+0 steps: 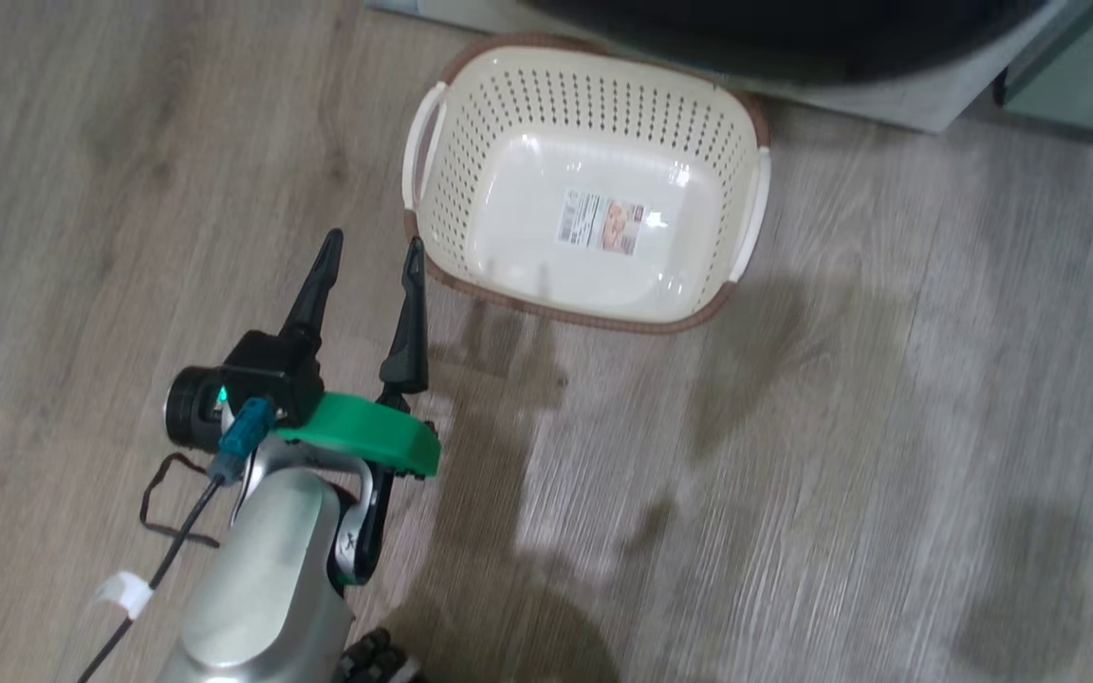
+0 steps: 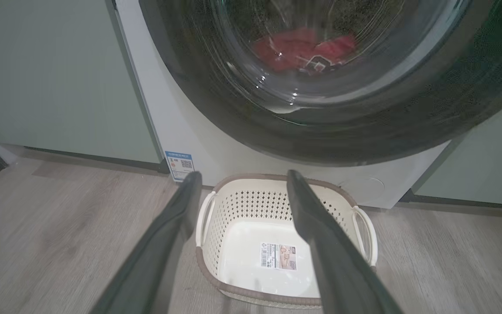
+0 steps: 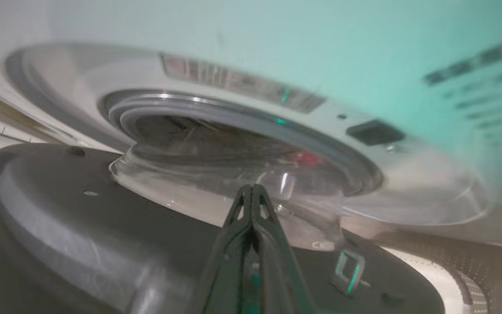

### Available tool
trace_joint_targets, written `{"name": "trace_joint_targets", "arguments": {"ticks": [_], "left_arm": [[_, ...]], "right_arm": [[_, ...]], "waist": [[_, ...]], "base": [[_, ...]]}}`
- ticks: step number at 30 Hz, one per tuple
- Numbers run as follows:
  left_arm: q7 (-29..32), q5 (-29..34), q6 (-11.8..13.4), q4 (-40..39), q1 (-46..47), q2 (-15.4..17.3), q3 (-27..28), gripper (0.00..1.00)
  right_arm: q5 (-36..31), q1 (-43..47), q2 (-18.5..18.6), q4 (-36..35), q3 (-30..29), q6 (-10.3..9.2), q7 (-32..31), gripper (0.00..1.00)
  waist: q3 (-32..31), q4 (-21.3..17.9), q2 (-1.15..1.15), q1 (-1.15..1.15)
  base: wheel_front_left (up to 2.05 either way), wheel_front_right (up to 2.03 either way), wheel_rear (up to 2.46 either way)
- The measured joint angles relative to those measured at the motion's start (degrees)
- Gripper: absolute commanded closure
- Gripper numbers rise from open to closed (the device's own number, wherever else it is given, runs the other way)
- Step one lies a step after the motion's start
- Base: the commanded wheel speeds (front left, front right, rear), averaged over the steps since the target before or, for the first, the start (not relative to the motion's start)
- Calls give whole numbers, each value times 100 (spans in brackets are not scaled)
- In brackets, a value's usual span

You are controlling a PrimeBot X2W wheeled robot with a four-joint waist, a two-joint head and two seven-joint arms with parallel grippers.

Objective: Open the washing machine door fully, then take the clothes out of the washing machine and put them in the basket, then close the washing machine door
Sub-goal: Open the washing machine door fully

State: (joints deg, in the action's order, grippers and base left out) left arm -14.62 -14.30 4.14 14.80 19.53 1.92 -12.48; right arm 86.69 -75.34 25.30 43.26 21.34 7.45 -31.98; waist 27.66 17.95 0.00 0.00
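head view: left gripper [image 1: 373, 240] spread wide, empty, near the basket [image 1: 603, 95]. left wrist view adds red clothes [image 2: 277, 48] behind the washing machine door [image 2: 364, 139] glass. right wrist view: right gripper [image 3: 251, 188] pinched shut, holding nothing, facing that door.

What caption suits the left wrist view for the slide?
Open left gripper faces the empty cream perforated plastic basket below the black-rimmed glass washing machine door, red clothes visible behind the glass.

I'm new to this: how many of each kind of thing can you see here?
basket: 1
washing machine: 1
washing machine door: 1
red clothes, one heap: 1
grippers, left gripper and right gripper: 2
Total: 6
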Motion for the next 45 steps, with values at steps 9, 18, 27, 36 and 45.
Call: {"name": "trace_joint_targets", "arguments": {"ticks": [9, 18, 27, 36, 45], "left_arm": [[0, 119, -22, 114, -314, -1, 131, 0], [0, 414, -263, 311, -932, 8, 309, 0], [0, 530, -417, 420, -1243, 20, 478, 0], [0, 568, -471, 478, -1245, 26, 530, 0], [0, 631, -502, 513, -1246, 30, 639, 0]], "right_arm": [[336, 1035, -275, -500, 319, 1, -558, 100], [716, 2364, -649, -936, 401, 1, -951, 100], [724, 2864, -1204, -871, 444, 1, -1137, 100], [708, 3151, -1801, -710, 503, 1, -1269, 100], [666, 3244, -2038, -728, 573, 1, -1265, 100]], "waist": [[-626, 56, 0, 0], [-1496, 238, 1, 0], [-2104, 616, 0, 0], [-2319, 1018, 0, -1], [-2479, 1082, 0, -1]], "base": [[0, 0, 0], [0, 0, 0], [0, 0, 0], [0, 0, 0], [0, 0, 0]]}}
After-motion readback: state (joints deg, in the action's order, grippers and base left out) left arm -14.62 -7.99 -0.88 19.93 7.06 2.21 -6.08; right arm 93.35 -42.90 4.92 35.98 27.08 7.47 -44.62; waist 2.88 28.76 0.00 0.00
